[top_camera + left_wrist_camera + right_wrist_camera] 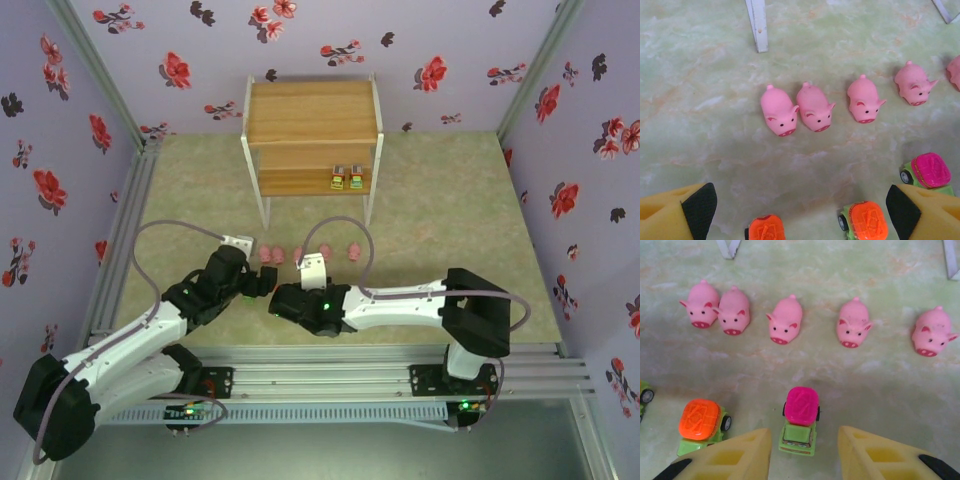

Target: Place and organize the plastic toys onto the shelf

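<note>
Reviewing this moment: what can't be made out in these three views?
- Top view: the two toys on the lower tier of the shelf are too small to tell their top colours.
- Left wrist view: the rightmost pig is cut off by the right edge, and one orange truck by the bottom edge.
- Right wrist view: a green toy is cut off by the left edge, so its top is unseen.
</note>
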Available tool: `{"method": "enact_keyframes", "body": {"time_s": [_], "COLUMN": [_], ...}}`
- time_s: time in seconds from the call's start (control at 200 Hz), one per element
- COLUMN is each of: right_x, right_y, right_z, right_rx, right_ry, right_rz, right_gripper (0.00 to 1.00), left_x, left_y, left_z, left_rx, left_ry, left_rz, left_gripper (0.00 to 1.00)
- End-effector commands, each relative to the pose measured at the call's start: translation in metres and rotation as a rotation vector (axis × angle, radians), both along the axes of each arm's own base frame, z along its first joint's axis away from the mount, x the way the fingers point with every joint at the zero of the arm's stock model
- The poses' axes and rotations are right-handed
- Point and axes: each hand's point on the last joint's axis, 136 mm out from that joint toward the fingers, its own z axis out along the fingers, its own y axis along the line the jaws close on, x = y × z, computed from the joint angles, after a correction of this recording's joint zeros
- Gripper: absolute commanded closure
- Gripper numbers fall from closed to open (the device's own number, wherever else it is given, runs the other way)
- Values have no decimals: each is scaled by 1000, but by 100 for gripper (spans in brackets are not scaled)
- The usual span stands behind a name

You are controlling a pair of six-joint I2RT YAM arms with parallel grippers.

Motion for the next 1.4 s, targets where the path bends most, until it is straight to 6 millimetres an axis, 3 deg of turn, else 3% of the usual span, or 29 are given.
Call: {"method": "enact_keyframes", "body": {"time_s": [0.0,0.545,0.775,1.025,1.395], "right_x": [-2,-1,1,5,12], "right_y": [10,15,7,6,10], "right_z": [-9,-48,-51,-54,-64], "right_rx": [45,32,22,5,11], "right_ry": [22,94,73,63,72], "right_rz": [-26,-63,-99,-115,-122], "right_gripper": [83,82,81,74,74], "left_x": [-1,-2,-2,-2,-2], "left_y": [8,9,9,9,9], "left_z": [-6,-4,-4,-3,-3], "left_rx": [15,4,5,5,4], "left_ry": [18,7,6,7,6], "left_rz": [38,42,40,40,39], "left_gripper": [8,8,8,8,9]}}
